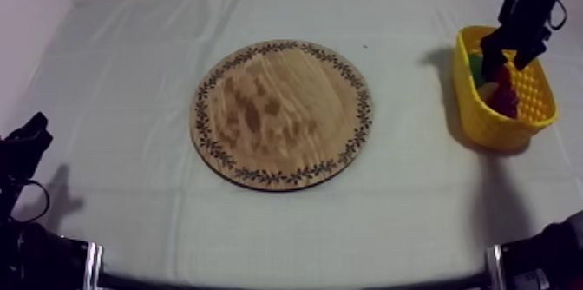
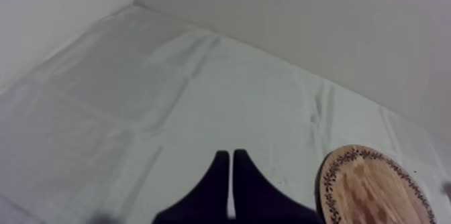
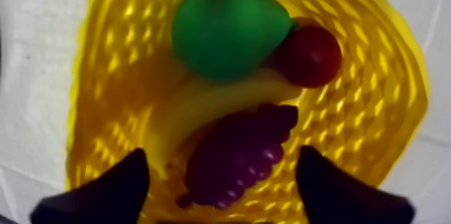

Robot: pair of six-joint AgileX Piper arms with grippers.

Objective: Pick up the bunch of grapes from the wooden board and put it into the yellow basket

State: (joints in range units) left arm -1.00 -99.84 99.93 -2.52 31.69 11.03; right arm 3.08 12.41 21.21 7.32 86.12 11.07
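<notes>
The bunch of grapes (image 3: 238, 154) lies in the yellow basket (image 3: 386, 106), against the banana (image 3: 201, 102); the wooden board (image 1: 282, 113) is bare. The right claw (image 1: 510, 57) hangs open just above the basket, holding nothing. The left claw (image 2: 231, 161) is closed and empty. Only retreat seems left.

I've got the wooden board (image 1: 282, 115) at mid-table, with the basket (image 1: 507, 133) well apart at its right. Inside the basket, the bunch of grapes (image 3: 235, 156) lies against the banana (image 3: 201, 109), the pear (image 3: 228, 29) beyond both. My right gripper (image 3: 223, 156) hangs over the basket; my left gripper (image 1: 30, 133) sits low at the table's left.
</notes>
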